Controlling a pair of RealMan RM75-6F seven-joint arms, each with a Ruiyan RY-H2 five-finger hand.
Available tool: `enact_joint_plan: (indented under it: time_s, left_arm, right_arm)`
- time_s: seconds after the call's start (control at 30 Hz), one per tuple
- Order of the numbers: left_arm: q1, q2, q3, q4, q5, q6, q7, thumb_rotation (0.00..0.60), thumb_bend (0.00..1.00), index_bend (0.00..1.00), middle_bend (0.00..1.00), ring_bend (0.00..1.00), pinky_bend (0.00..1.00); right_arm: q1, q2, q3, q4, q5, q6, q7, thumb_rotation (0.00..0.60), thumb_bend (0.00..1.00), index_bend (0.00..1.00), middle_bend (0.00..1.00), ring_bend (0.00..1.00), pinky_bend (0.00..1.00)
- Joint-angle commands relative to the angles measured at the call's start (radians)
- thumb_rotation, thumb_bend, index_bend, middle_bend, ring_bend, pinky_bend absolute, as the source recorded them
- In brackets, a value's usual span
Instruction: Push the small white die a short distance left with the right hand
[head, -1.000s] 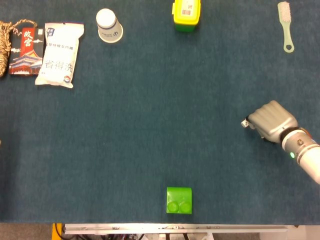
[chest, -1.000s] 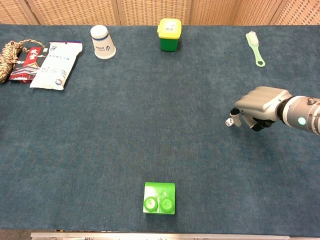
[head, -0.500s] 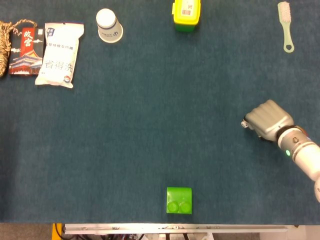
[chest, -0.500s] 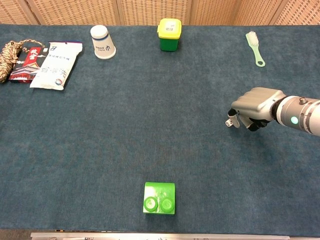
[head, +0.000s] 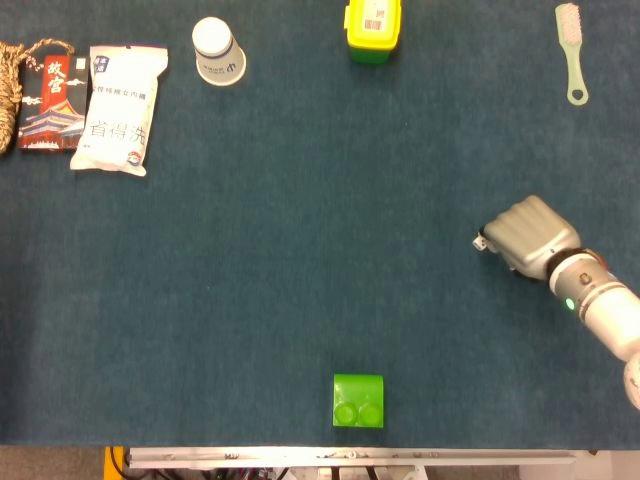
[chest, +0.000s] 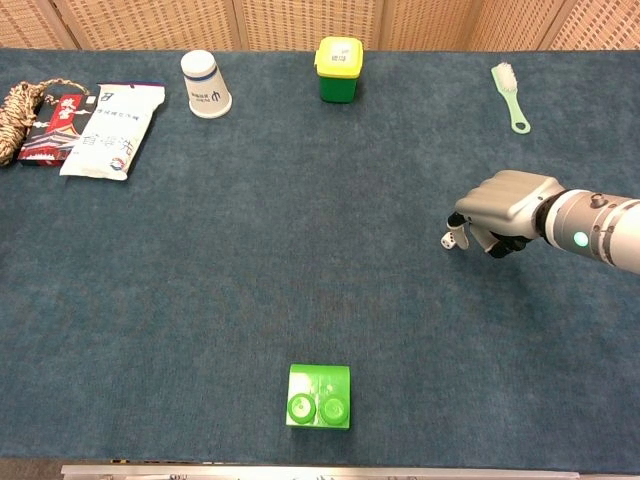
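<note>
From the head view, the right hand (head: 522, 234) has its fingers curled in, holding nothing; the small white die (head: 480, 243) peeks out at its left edge. The red packet (head: 55, 103) reads "故宫".

From the chest view, the die touches the fingertips (chest: 458, 221). I think a slow, low push leftward is best.

One die (chest: 451, 240) sits toward the right edge of the tabletop (chest: 300, 250), and one hand (chest: 505, 209) is beside it. One green block (chest: 319, 396) lies near the front edge. Along the back edge are one cup (chest: 205, 84), one green and yellow box (chest: 338, 68) and one brush (chest: 510, 95). At the back left corner are one white packet (chest: 110, 129), one red packet (chest: 52, 129) and one rope coil (chest: 18, 115).
</note>
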Motion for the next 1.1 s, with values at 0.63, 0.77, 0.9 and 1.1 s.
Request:
enact_joint_plan:
  time_s: [0.63, 0.77, 0.9, 1.1]
  left_arm:
    - [0.004, 0.003, -0.001, -0.002, 0.003, 0.005, -0.004, 0.6, 0.0, 0.37, 0.26, 0.16, 0.35]
    - [0.005, 0.004, -0.002, -0.002, 0.004, 0.006, -0.006, 0.6, 0.0, 0.37, 0.26, 0.16, 0.35]
    - [0.006, 0.005, -0.003, -0.003, 0.003, 0.008, -0.008, 0.6, 0.0, 0.37, 0.26, 0.16, 0.35]
    - [0.007, 0.007, -0.003, -0.004, 0.004, 0.011, -0.011, 0.6, 0.0, 0.37, 0.26, 0.16, 0.35]
  right_arm:
    - [-0.025, -0.019, 0.02, 0.041, -0.092, -0.006, 0.058, 0.6, 1.0, 0.31, 1.0, 1.0, 1.0]
    - [-0.029, -0.022, 0.026, 0.048, -0.111, -0.012, 0.071, 0.6, 1.0, 0.31, 1.0, 1.0, 1.0]
    - [-0.035, -0.021, 0.034, 0.052, -0.143, -0.012, 0.085, 0.6, 1.0, 0.31, 1.0, 1.0, 1.0]
    - [-0.047, -0.023, 0.044, 0.056, -0.187, -0.012, 0.105, 0.6, 1.0, 0.31, 1.0, 1.0, 1.0]
